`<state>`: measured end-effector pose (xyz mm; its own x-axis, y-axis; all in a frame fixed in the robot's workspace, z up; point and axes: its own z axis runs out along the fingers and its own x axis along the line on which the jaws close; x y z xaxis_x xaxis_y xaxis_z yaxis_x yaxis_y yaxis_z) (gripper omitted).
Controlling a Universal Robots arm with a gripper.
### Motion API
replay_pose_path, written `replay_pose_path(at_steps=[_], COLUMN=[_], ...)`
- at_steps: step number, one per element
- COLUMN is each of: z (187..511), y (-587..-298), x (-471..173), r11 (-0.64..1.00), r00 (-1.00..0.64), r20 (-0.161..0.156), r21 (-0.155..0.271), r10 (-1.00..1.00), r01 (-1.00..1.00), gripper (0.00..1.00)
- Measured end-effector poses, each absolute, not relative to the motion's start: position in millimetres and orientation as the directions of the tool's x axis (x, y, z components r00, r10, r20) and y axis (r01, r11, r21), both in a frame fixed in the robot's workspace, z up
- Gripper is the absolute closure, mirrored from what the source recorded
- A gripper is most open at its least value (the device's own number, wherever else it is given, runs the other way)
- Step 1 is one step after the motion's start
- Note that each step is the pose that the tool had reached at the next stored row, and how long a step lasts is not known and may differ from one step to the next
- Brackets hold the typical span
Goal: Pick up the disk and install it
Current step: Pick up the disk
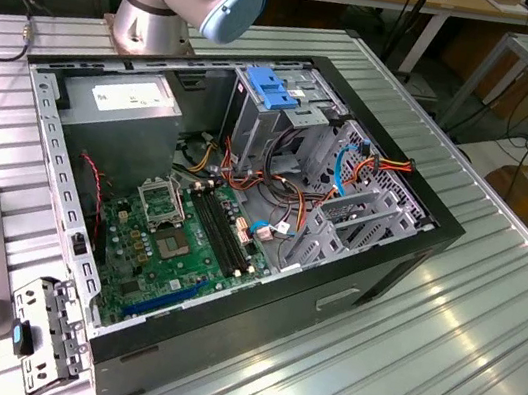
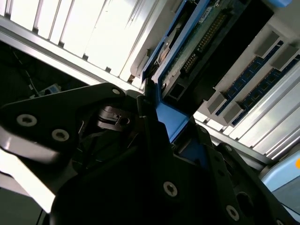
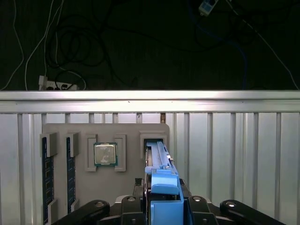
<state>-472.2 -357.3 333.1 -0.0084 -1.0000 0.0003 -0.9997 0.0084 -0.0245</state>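
Note:
In both wrist views the disk (image 3: 158, 157) stands on edge in a slot of a grey holder tray (image 3: 126, 187). Its blue side rail (image 3: 164, 180) faces the camera. In the second wrist view the disk (image 2: 197, 37) shows its green circuit-board side between blue rails. My gripper (image 3: 165, 199) sits at the disk's near end. Its black fingers (image 3: 140, 201) are on either side of the blue rail, and it is opening. The open computer case (image 1: 418, 244) lies on the table in the exterior view.
The tray also holds memory sticks (image 3: 47, 173) and a processor chip (image 3: 105, 153). Past it runs the table's edge rail (image 3: 150, 101), with cables on the dark floor beyond. Inside the case, a metal drive cage with a blue tab (image 1: 270, 87) stands beside a grey box (image 1: 123, 98).

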Motion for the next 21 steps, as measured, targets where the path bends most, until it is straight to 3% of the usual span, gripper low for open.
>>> replay_pose_path(at_steps=[21], z=[342.4], y=[-357.3], x=[-472.2], r11=[0.008], r00=[-0.008], r20=[0.000], r21=[-0.024], r10=[-1.000], r01=[-1.000], gripper=[0.63])
